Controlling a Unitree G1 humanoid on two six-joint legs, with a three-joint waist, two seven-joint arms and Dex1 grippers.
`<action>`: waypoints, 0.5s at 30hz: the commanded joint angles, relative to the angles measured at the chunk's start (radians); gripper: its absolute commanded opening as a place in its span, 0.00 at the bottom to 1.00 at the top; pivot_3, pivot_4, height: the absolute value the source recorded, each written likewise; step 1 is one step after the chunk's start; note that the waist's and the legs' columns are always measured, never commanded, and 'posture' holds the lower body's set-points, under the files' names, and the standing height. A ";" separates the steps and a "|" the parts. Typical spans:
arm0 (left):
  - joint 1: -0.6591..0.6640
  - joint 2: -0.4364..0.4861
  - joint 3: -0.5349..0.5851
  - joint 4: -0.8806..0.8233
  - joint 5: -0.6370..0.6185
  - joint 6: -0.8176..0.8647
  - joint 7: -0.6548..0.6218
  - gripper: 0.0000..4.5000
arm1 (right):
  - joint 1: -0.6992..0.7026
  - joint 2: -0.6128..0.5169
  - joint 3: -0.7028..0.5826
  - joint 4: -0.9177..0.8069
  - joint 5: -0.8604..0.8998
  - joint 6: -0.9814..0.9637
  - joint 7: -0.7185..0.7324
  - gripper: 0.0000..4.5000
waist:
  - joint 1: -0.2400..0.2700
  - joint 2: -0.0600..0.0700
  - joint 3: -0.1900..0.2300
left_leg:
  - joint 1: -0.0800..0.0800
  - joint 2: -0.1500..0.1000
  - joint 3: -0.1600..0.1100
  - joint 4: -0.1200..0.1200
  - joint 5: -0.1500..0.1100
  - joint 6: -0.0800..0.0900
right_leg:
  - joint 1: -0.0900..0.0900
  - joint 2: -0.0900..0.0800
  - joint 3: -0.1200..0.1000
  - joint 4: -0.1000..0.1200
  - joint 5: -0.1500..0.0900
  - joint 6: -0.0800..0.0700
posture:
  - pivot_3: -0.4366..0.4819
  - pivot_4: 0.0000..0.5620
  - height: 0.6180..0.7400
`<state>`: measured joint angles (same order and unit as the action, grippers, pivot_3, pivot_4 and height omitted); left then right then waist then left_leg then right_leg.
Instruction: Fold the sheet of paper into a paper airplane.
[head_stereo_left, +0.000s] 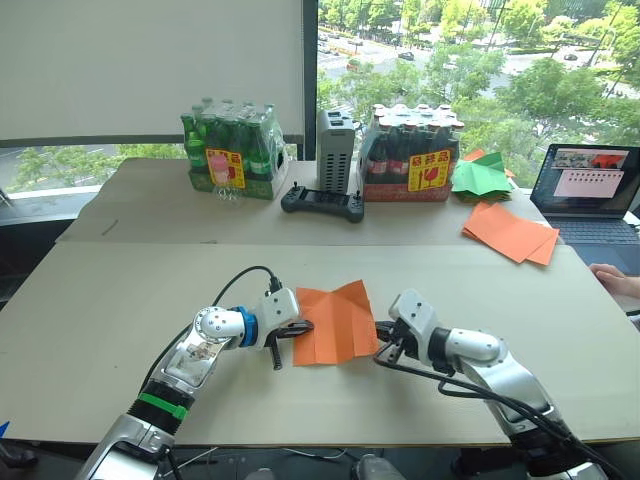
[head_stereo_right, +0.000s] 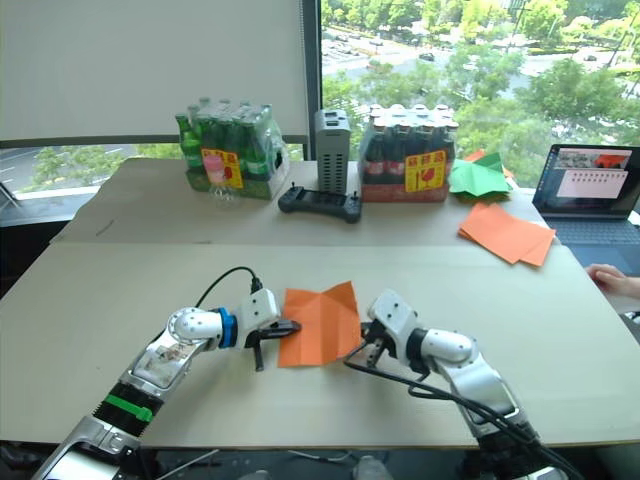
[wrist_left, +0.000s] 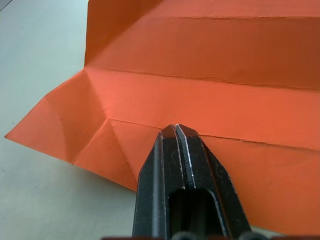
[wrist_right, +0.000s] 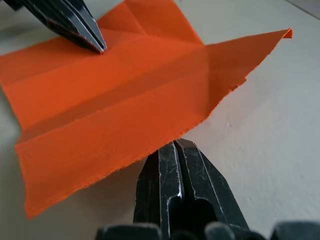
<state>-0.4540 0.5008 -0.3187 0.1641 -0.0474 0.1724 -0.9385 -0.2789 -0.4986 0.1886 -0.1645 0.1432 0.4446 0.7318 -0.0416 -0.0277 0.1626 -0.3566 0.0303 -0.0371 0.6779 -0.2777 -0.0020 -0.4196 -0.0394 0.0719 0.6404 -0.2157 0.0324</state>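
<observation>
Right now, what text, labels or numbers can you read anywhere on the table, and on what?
Nothing is readable.
Green bottle pack: yellow-and-red label, print too small.
Dark bottle pack: yellow-and-red label, print too small.
Laptop: screen content blurred.
Sheet of paper: creases, no print.

L gripper (head_stereo_left: 290, 330), R gripper (head_stereo_left: 382, 340): jaws closed.

i see the sheet of paper (head_stereo_left: 335, 323) lying creased on the worktop (head_stereo_left: 120, 300), my left gripper (head_stereo_left: 296, 329) touching its left edge and my right gripper (head_stereo_left: 380, 345) at its right edge. a stack of orange sheets (head_stereo_left: 510, 232) lies far right, near a laptop (head_stereo_left: 587, 190).
</observation>
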 joint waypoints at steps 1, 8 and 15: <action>0.030 0.003 -0.032 0.028 0.038 0.023 -0.008 0.00 | -0.041 0.025 -0.046 -0.050 0.058 0.019 -0.001 0.01 | 0.000 0.000 0.000 | 0.000 0.000 0.000 0.000 0.000 0.000 | 0.000 0.000 0.000 0.000 0.000 0.000 | 0.48 0.27 0.94; 0.027 -0.008 -0.036 0.022 0.042 0.030 -0.006 0.00 | -0.104 0.099 0.041 -0.039 0.059 0.046 0.006 0.01 | 0.000 0.000 0.000 | 0.000 0.000 0.000 0.000 0.000 0.000 | 0.000 0.000 0.000 0.000 0.000 0.000 | 0.48 0.27 0.94; 0.030 -0.001 -0.027 0.013 0.046 0.032 -0.002 0.00 | -0.138 0.161 0.130 0.083 -0.012 0.020 -0.025 0.01 | 0.001 0.000 0.000 | -0.001 0.000 0.000 0.000 0.000 0.000 | -0.001 0.000 0.000 0.000 0.000 0.000 | 0.48 0.27 0.94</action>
<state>-0.4520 0.4919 -0.3147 0.1586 -0.0383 0.1780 -0.9362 -0.3881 -0.3528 0.3100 -0.1006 0.1500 0.4883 0.7226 -0.0405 -0.0274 0.1624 -0.3575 0.0303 -0.0372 0.6779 -0.2777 -0.0020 -0.4205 -0.0395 0.0718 0.6404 -0.2157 0.0324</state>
